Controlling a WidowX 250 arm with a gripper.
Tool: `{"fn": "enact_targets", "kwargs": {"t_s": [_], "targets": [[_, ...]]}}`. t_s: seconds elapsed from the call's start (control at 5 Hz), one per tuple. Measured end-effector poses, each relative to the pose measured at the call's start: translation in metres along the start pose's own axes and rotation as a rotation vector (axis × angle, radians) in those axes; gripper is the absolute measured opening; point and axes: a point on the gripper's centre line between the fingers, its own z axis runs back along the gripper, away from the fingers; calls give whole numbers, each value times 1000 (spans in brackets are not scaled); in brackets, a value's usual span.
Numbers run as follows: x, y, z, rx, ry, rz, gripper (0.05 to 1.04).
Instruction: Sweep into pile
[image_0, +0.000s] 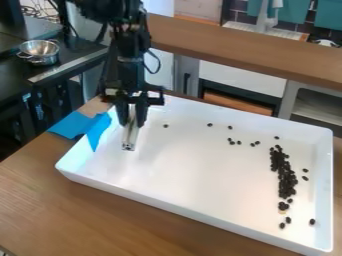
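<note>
Black beans (284, 175) lie in a long, thin heap inside the white tray (180, 170), which sits on the brown surface (67, 215). Your fingers (132, 122) are at the other end of the tray, and they pinch a pale bar (129, 136) that hangs down between them. The heap is well apart from the fingers, over to the right in the camera view. Its long side runs from near the tray's back wall toward the front wall, so it lies across your path, not along it.

One lone bean (165, 126) is just beside the fingers, on the side that faces the heap. More loose ones dot the way between the fingers and the heap, and a few lie past it. A blue sheet (80, 126) hangs over the tray's corner, on the side of the fingers away from the heap.

You seem to be at the gathering part, with most beans close together. Next, the bar should go behind the lone bean and push it toward the heap. Go gently, as beans can roll away or slip around the bar's end.
</note>
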Motion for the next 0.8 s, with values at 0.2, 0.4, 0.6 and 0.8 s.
{"fn": "enact_targets", "kwargs": {"t_s": [0.2,0.4,0.6,0.8], "targets": [[8,2,-10,23,-3,31,339],[13,2,-21,34,19,55,339],[20,0,-25,48,21,78,339],[24,-9,-32,64,45,84,339]]}}
